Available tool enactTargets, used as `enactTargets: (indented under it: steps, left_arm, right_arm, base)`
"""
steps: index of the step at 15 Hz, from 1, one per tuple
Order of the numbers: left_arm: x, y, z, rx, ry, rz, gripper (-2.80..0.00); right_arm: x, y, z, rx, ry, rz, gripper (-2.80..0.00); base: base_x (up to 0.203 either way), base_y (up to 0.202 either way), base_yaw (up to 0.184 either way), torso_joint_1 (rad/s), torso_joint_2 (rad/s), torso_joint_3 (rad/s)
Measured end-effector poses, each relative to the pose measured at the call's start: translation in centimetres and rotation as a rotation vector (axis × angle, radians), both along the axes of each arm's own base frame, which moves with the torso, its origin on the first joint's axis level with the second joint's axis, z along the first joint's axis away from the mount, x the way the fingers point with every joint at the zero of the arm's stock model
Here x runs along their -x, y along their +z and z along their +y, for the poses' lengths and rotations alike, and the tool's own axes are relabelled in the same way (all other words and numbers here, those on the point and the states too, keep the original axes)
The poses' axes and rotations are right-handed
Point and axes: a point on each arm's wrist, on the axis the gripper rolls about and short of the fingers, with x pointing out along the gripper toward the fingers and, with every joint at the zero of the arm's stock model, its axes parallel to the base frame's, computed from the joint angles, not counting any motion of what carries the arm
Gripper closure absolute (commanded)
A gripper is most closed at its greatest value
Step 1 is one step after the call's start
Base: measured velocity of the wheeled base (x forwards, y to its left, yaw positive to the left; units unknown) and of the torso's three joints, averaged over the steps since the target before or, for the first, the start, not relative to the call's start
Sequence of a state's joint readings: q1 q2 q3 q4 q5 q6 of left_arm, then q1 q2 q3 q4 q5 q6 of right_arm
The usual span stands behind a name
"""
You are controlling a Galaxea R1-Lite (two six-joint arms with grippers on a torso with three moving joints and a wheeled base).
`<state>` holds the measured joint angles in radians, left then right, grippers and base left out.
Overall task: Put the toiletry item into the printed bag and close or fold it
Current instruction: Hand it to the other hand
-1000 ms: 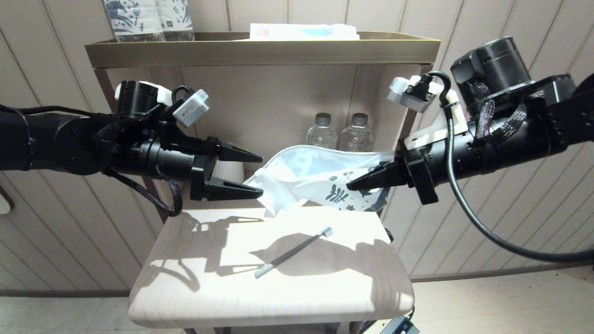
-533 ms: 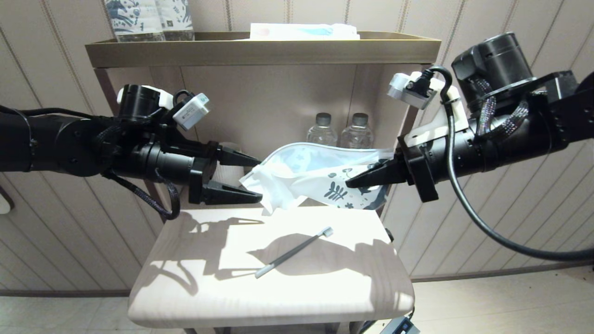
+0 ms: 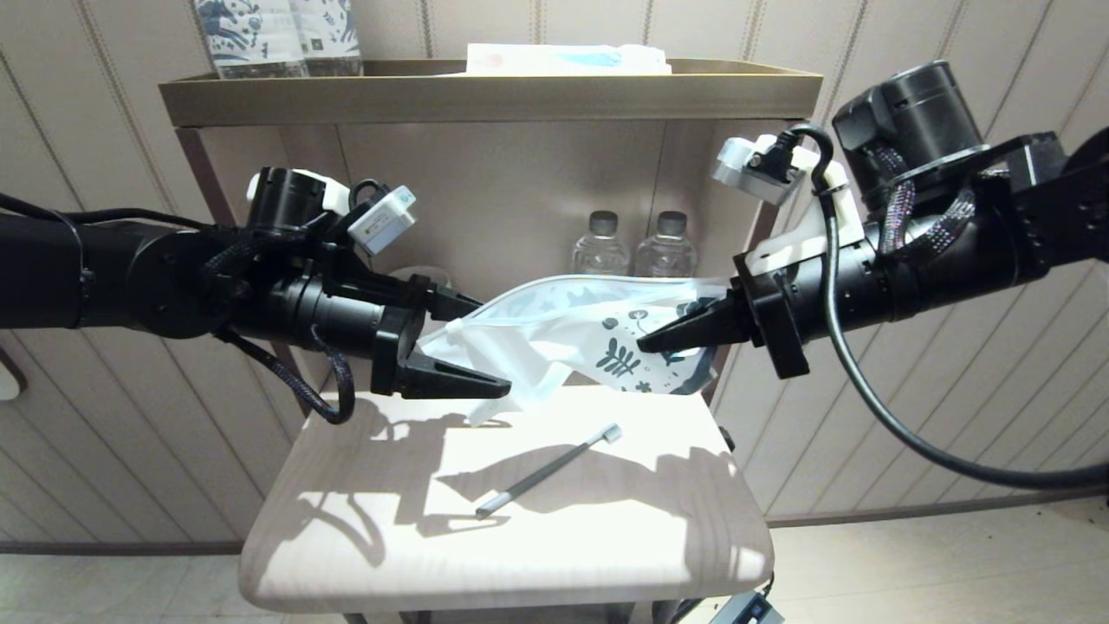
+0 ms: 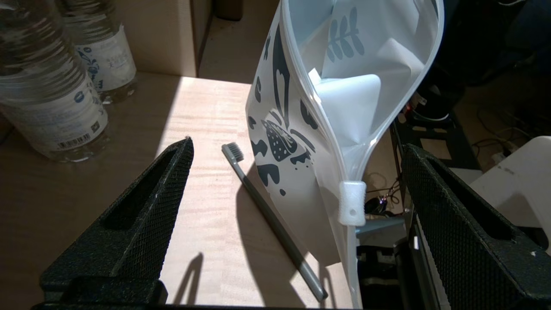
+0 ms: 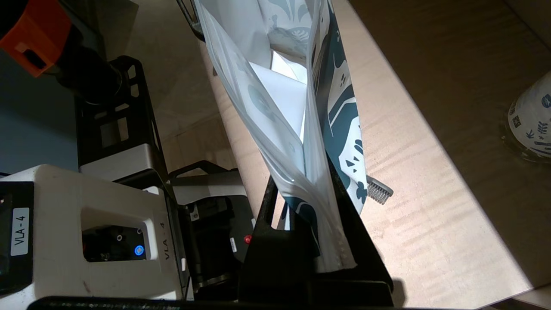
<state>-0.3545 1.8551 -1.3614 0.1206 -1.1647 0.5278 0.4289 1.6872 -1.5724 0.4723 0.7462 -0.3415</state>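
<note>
The grey toothbrush (image 3: 548, 471) lies diagonally on the pale wooden table (image 3: 606, 555), bristle head toward the back right; it also shows below the bag (image 4: 275, 224). The printed bag (image 3: 572, 334) hangs in the air above it, held sideways with its mouth gaping and something white folded inside. My right gripper (image 3: 648, 345) is shut on the bag's leaf-printed end (image 5: 327, 129). My left gripper (image 3: 485, 347) is open, its fingers on either side of the bag's zip end, where the white slider (image 4: 352, 202) sits. Neither finger touches the bag (image 4: 301, 129).
Two water bottles (image 3: 599, 245) (image 3: 667, 247) stand at the back under the shelf. The shelf's top tray (image 3: 485, 87) carries upright blue-patterned packages (image 3: 277, 35) and a flat white and light-blue packet (image 3: 563, 59).
My left gripper has moved right and slightly down, so its open jaws now straddle the bag's zip end. The right gripper and bag shifted slightly left. The toothbrush has not moved.
</note>
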Motion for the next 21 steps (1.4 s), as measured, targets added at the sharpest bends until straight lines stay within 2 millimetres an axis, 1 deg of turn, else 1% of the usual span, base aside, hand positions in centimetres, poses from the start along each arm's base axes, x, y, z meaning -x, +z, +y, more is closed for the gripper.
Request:
enactTargets:
  steps: [4, 15, 16, 21]
  left_arm:
    - [0.25, -0.51, -0.41, -0.01, -0.009, 0.008, -2.8]
    - [-0.07, -0.68, -0.59, -0.01, -0.011, 0.01, -2.8]
    - [-0.07, -0.68, -0.59, -0.01, -0.01, 0.01, 0.0]
    - [-0.04, -0.7, -0.58, -0.011, -0.01, 0.012, 0.0]
  right_arm:
    - [0.03, 0.29, -0.08, -0.004, -0.002, -0.009, 0.0]
    - [0.15, 0.46, -0.41, -0.016, 0.003, -0.008, 0.0]
    - [0.16, 0.44, -0.38, -0.016, 0.004, -0.007, 0.0]
    - [0.13, 0.33, -0.35, -0.014, 0.004, -0.004, 0.0]
  base:
    - [0.0, 0.0, 0.0, 0.0, 0.0, 0.0]
    - [0.0, 0.0, 0.0, 0.0, 0.0, 0.0]
    - [0.0, 0.0, 0.0, 0.0, 0.0, 0.0]
    - [0.0, 0.0, 0.0, 0.0, 0.0, 0.0]
